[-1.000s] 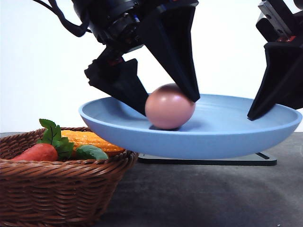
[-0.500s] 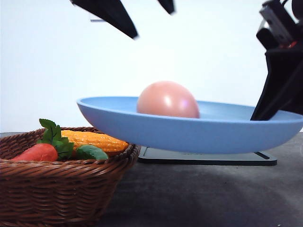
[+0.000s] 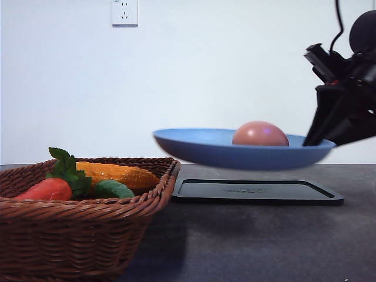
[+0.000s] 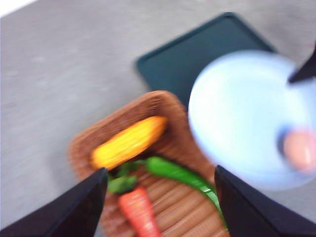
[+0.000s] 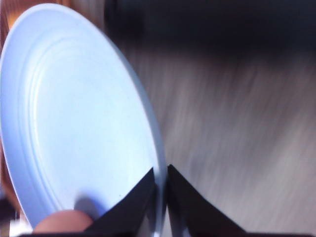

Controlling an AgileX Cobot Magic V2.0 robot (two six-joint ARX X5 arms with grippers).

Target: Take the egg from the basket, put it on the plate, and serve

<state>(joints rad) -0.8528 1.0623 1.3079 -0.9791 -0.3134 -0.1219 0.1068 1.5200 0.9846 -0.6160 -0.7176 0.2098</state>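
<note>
The pinkish-brown egg (image 3: 260, 134) lies in the light blue plate (image 3: 223, 150), which hangs in the air above the black tray. My right gripper (image 3: 312, 141) is shut on the plate's right rim. The right wrist view shows the fingers (image 5: 182, 207) pinching the plate (image 5: 74, 113) at its edge, with the egg (image 5: 64, 223) near them. My left gripper (image 4: 160, 170) is open and holds nothing, high above the wicker basket (image 4: 81, 148). From there the plate (image 4: 242, 118) and egg (image 4: 298, 150) appear blurred beside the basket. The basket (image 3: 76, 235) stands at the front left.
The basket holds a corn cob (image 3: 117, 174), a red vegetable with green leaves (image 3: 50, 189) and a green pepper (image 3: 113, 189). A flat black tray (image 3: 252, 191) lies on the dark table behind and below the plate. A wall socket (image 3: 124, 12) is on the white wall.
My left gripper let go of the egg and rose out of the front view. The plate, with the egg in it, moved right and away from the basket.
</note>
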